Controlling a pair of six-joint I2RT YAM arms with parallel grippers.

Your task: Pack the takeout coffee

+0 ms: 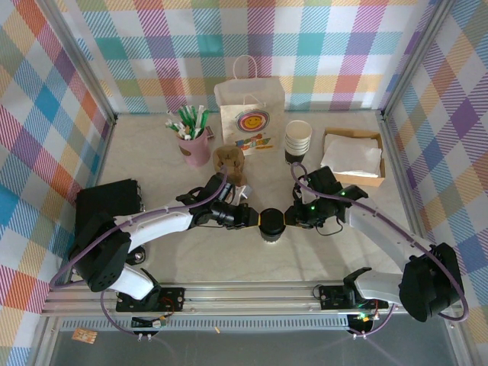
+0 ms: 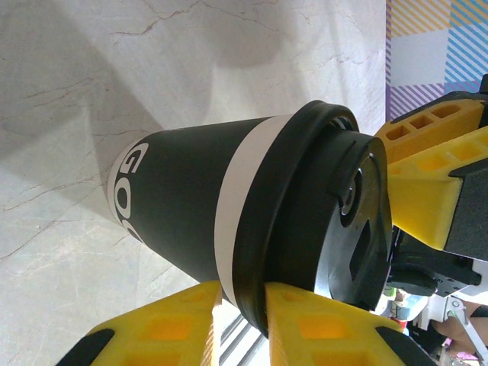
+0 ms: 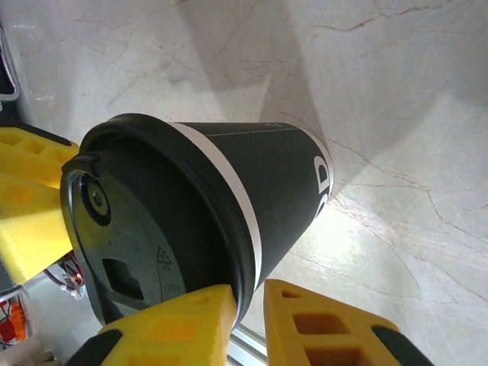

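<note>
Left gripper and right gripper pinch the round-lidded paper takeout coffee.

Top camera: mounted above and behind my two bases, it looks down and forward across the table to the plaid back wall. It sits far enough off that my whole workspace fits.
Left wrist camera: it looks out along my left gripper, whose yellow fingers cross the bottom edge. The view is rolled sideways, so the upright takeout coffee lies across it, very near.
Right wrist camera: mounted likewise on my right gripper, it faces the opposite way, also rolled and just as near.
Shared: all three see the takeout coffee and the marble around it. Each wrist view catches the other gripper's yellow beyond the lid.
</note>
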